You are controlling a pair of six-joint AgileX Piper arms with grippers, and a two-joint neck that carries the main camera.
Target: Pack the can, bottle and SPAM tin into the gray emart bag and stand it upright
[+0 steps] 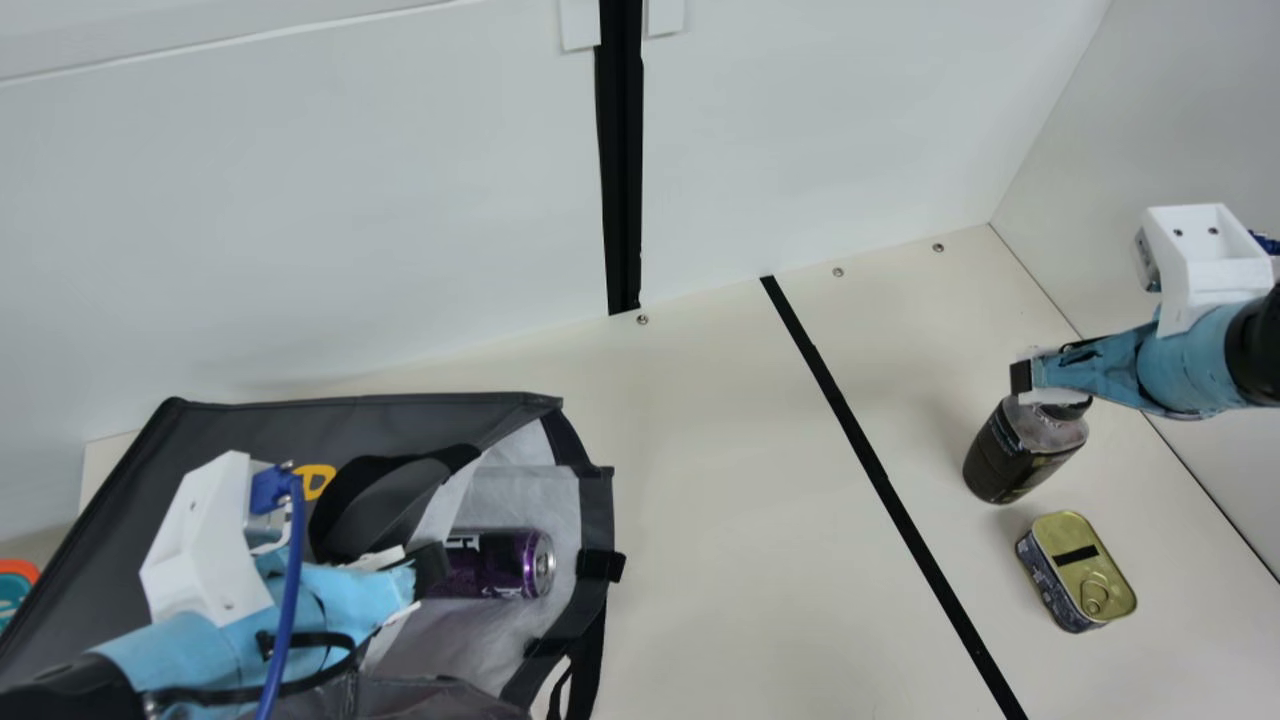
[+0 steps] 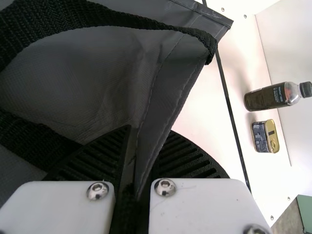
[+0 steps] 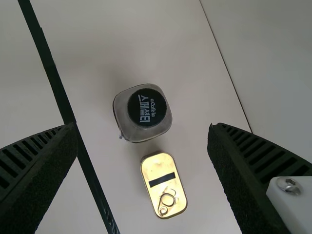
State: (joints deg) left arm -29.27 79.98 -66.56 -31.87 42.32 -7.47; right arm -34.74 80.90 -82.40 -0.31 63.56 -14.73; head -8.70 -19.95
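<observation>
My left gripper (image 1: 428, 575) holds the upper side of the mouth of the gray bag (image 1: 240, 425), which lies on its side opening rightward. In the left wrist view the left gripper (image 2: 139, 170) pinches the edge of the gray bag (image 2: 97, 73). The purple can (image 1: 500, 563) lies inside the mouth. My right gripper (image 1: 1030, 378) is over the upright dark bottle (image 1: 1015, 455); in the right wrist view, the right gripper (image 3: 144, 146) has its fingers wide apart, with the bottle (image 3: 141, 114) below. The tin (image 1: 1080, 570) rests gold lid up beside the bottle, also under the right gripper.
A black tape line (image 1: 870, 460) runs across the table (image 1: 720, 520) between bag and bottle. White walls (image 1: 350, 220) stand behind and at the right. An orange and teal object (image 1: 15, 580) shows at the far left edge.
</observation>
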